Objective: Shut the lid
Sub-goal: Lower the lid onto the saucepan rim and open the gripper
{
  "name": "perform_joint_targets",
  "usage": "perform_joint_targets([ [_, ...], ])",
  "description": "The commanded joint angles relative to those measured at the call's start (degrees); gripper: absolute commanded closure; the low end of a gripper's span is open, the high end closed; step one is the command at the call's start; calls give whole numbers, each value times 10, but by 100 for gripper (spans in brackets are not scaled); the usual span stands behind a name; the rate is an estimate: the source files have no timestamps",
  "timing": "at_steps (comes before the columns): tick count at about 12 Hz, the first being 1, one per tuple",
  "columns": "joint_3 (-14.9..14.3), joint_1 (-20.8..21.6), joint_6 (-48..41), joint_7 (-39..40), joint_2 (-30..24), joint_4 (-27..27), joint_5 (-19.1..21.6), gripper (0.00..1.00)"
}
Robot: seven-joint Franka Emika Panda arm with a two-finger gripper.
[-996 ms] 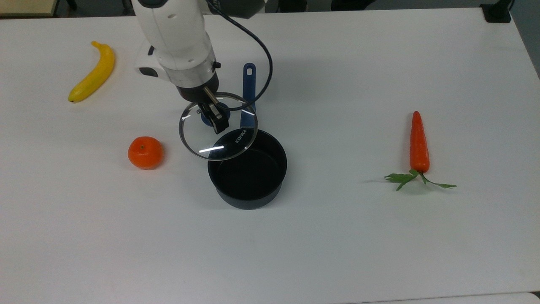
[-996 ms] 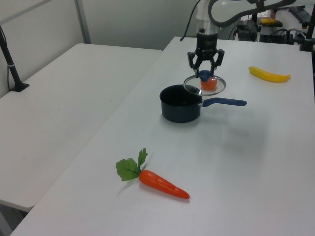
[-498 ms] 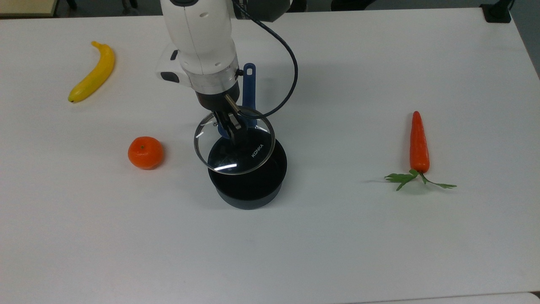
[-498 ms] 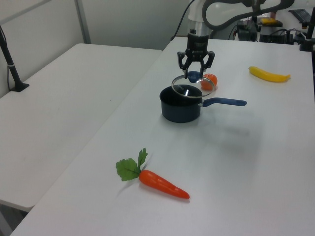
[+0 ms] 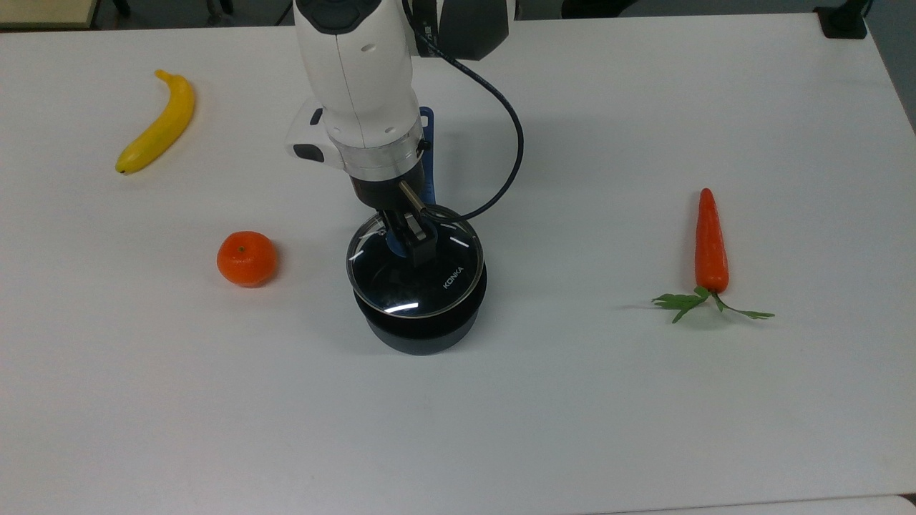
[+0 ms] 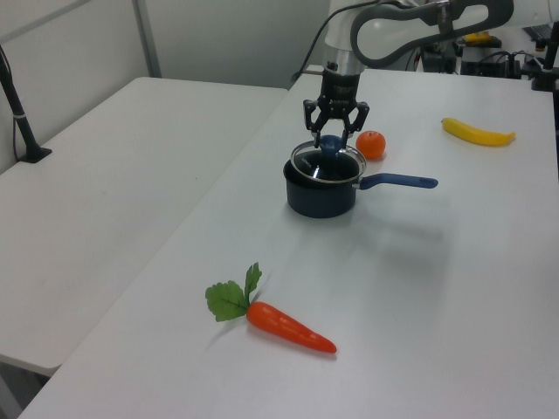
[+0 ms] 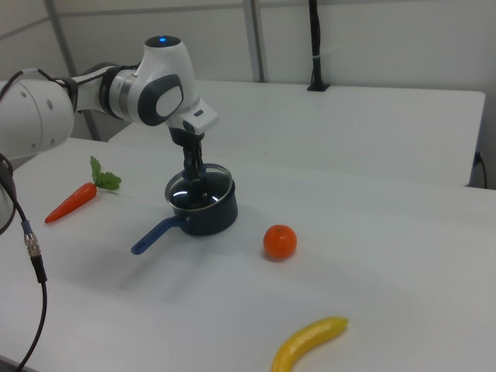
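Since a second ago your arm has carried the lid across from the orange's side, and it now sits over the saucepan's mouth instead of overlapping just one edge.

On the white bench [image 5: 644, 400], the dark saucepan [image 5: 421, 329] stands with its blue handle [image 6: 397, 182] pointing toward the top view's top, running under the arm. The glass lid [image 5: 422, 282] hangs directly beneath your end effector [image 5: 402, 234], whose fingers are clamped on the blue knob [image 6: 330, 144].

What the coming move turns on: the lid's rim looks nearly concentric with the pan's rim, perhaps set slightly toward the top view's top. I can't tell whether it is seated or a touch above, so judge it as a straight, short descent before you let go. The orange [image 5: 246, 258] lies well apart.
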State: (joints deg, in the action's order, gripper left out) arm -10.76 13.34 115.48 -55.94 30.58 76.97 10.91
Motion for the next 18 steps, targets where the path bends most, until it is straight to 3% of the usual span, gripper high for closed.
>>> perform_joint_targets([
  [1, -14, 11, 2, -9, 16, -30, 19, 50],
  [18, -11, 9, 10, 3, 28, -24, 27, 48],
])
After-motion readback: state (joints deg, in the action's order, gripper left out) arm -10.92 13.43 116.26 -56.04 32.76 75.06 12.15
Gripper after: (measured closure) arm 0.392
